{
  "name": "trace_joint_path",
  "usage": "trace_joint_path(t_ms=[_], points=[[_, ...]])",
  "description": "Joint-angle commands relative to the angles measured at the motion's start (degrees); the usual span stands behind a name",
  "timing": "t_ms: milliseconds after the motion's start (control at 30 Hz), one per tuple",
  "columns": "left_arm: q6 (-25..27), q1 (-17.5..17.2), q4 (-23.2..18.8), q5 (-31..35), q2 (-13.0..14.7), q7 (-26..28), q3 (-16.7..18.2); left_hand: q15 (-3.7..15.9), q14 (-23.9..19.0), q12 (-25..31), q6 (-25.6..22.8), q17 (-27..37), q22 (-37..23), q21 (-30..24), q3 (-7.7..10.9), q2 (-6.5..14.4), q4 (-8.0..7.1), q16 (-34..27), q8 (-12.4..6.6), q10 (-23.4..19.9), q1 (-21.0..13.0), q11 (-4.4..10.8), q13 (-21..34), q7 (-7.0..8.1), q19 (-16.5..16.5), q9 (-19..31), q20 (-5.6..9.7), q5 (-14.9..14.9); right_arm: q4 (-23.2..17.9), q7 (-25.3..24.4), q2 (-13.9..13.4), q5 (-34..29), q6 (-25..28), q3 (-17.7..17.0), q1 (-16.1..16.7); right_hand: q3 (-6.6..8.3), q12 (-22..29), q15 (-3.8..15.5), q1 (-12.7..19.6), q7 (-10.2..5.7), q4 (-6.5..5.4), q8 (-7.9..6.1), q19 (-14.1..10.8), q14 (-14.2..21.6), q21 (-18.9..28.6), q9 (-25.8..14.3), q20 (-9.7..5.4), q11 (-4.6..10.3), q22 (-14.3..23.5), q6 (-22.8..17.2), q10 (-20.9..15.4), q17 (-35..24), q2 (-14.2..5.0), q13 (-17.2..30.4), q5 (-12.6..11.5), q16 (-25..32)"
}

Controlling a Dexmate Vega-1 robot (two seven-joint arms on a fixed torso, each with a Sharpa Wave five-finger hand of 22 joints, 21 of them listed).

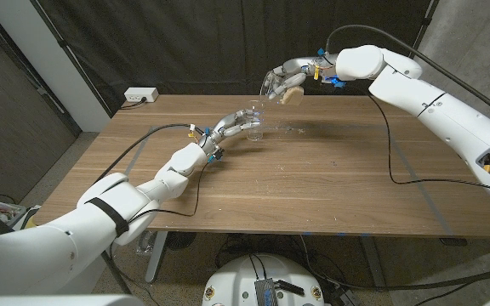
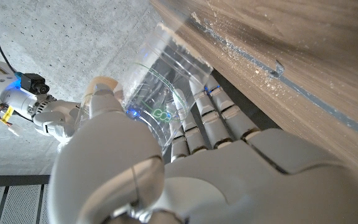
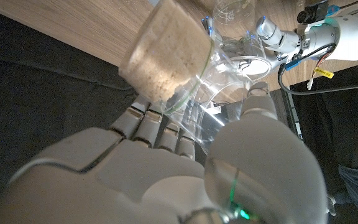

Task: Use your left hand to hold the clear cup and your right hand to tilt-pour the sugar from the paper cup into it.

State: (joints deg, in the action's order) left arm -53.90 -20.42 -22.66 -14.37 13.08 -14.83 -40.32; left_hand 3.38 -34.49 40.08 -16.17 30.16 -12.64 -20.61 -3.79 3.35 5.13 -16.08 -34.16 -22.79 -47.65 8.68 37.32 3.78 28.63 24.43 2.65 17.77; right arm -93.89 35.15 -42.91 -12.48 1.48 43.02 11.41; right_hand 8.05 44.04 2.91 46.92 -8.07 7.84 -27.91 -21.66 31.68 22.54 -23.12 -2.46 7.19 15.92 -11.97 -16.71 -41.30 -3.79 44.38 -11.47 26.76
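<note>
The left hand [image 1: 228, 127] grips the clear cup [image 1: 254, 124] upright above the wooden table [image 1: 313, 187], while the right hand [image 1: 289, 75] holds a tilted sugar-filled cup [image 1: 284, 87] above and to its right.

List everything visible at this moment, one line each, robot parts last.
clear cup: one, transparent, held above the table, gripped by the left hand.
pouring cup: one, clear-walled with a tan base, held tilted above the clear cup; the task calls it paper.
spilled grains: white scatter on the wood beside the clear cup.
table: one, brown wood.
power strip: one, white, far left corner of the table.
cables: black, trailing across the table from both arms.
left hand: white and grey, around the clear cup.
right hand: white and grey, raised, holding the pouring cup.
</note>
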Motion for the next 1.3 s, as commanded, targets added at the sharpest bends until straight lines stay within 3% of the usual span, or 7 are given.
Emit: trace_joint_path(t_ms=[33, 633, 1300], points=[[1.54, 0.58, 0.54, -0.03, -0.31, -0.29, -0.35, 6.50, -0.60, 0.24, -0.53, 0.23, -0.25, -0.38, -0.37, 0.17, -0.11, 0.16, -0.38, -0.24, -0.48, -0.05, 0.19, -0.09, -0.12, 0.14, 0.42, -0.27, 0.59, 3.34, 0.80, -3.66, -0.53, 1.79, -2.65, 0.43, 0.08, 10.38, -0.03, -0.02, -0.04, -0.36, -0.34, 0.48, -0.03, -0.10, -0.38, 0.05, -0.05, -0.47, -0.54, -0.19, -0.62, 0.20, -0.26, -0.24], [2.63, 1.17, 1.03, -0.59, -1.09, -1.52, -0.81, 6.56, -0.88, 0.34, -0.57, 0.49, -0.25, -0.53, -0.73, 0.19, -0.16, 0.47, -0.52, -0.36, -0.65, 0.02, 0.22, -0.04, -0.09, 0.03, 0.52, -0.37, 2.13, 4.64, 2.60, -7.63, -1.73, 3.26, -4.82, 0.47, 0.01, 10.37, 0.06, -0.02, -0.08, -0.41, -0.34, 0.65, -0.06, -0.13, -0.38, 0.10, -0.21, -0.94, -0.72, -0.38, -0.67, 0.42, -0.26, -0.37], [1.85, 1.04, 0.73, 0.14, -0.82, -1.07, -1.49, 6.64, -0.97, 0.38, -0.57, 0.81, -0.24, -0.65, -1.11, 0.36, -0.29, 0.90, -0.68, -0.35, -0.81, 0.07, 0.22, -0.07, -0.17, -0.07, 0.61, -0.43, 0.06, 6.62, 2.57, -16.34, -3.36, 5.42, -6.53, 0.52, -0.21, 10.39, 0.17, -0.02, -0.11, -0.42, -0.34, 0.87, -0.10, -0.16, -0.27, 0.17, -0.38, -1.30, -0.89, -0.62, -0.74, 0.41, -0.28, -0.43]])
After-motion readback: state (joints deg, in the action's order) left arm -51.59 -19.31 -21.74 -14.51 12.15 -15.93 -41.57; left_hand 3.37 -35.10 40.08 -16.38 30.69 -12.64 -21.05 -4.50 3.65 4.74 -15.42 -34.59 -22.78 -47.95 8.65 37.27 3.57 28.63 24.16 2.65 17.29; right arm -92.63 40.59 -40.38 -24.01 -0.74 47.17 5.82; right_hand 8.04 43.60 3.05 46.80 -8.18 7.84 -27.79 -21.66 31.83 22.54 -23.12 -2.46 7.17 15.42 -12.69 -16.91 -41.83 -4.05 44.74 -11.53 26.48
